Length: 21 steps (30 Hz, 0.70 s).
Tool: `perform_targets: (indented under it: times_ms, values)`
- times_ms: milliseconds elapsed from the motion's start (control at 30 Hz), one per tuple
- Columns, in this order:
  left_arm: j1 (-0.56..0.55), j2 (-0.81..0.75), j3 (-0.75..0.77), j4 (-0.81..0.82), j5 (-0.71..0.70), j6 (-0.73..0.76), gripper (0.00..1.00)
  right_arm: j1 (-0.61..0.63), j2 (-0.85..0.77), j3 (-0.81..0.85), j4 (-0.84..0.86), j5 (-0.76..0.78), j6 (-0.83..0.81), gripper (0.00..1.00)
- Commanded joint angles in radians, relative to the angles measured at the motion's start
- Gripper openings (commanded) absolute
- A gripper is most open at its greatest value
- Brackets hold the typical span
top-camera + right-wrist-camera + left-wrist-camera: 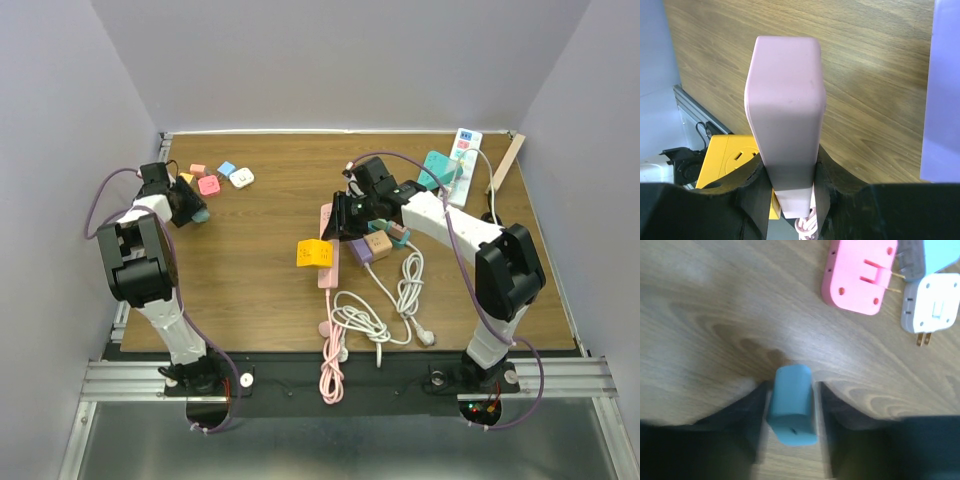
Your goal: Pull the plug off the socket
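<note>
The pink power strip (327,243) is held up above mid-table with a yellow plug adapter (314,253) stuck in its left side. My right gripper (345,216) is shut on the strip's far end; the right wrist view shows the strip (785,100) clamped between both fingers (752,190), the yellow adapter (725,160) just left of them. My left gripper (190,207) is at the far left, its fingers opening around a small blue plug (790,410) that stands on the wood. The plug also shows in the top view (201,215).
Loose plugs lie beyond the left gripper: pink (857,277), white (932,307), light blue (227,168). Purple (360,250) and brown (377,243) plugs and a coiled white cable (385,310) sit right of the strip. Teal (440,170) and white (463,160) strips lie far right.
</note>
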State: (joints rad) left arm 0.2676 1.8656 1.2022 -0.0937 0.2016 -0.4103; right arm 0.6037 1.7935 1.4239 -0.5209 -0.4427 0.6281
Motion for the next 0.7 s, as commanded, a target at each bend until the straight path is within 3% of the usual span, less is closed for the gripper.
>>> perform_targets:
  times_ms: [0,33,167,400,533,667]
  values:
    - [0.001,-0.045,0.011,0.078,0.019,-0.016,0.81,0.007,-0.066,0.006,0.038,-0.042,-0.010,0.00]
    - [0.004,-0.074,-0.009,0.110,0.021,-0.033,0.99,0.007,-0.063,0.009,0.036,-0.036,-0.010,0.00]
    - [0.007,-0.172,-0.062,0.199,0.036,-0.070,0.99,0.007,-0.059,0.020,0.036,-0.025,-0.008,0.01]
    - [0.009,-0.328,-0.082,0.137,0.019,-0.125,0.99,0.008,-0.052,0.036,0.038,0.012,0.010,0.00]
    - [-0.008,-0.505,-0.176,0.100,0.215,-0.099,0.99,0.007,-0.066,0.029,0.030,0.091,0.019,0.00]
    - [-0.169,-0.644,-0.268,0.019,0.334,-0.016,0.99,0.007,-0.040,0.038,0.010,0.127,0.019,0.01]
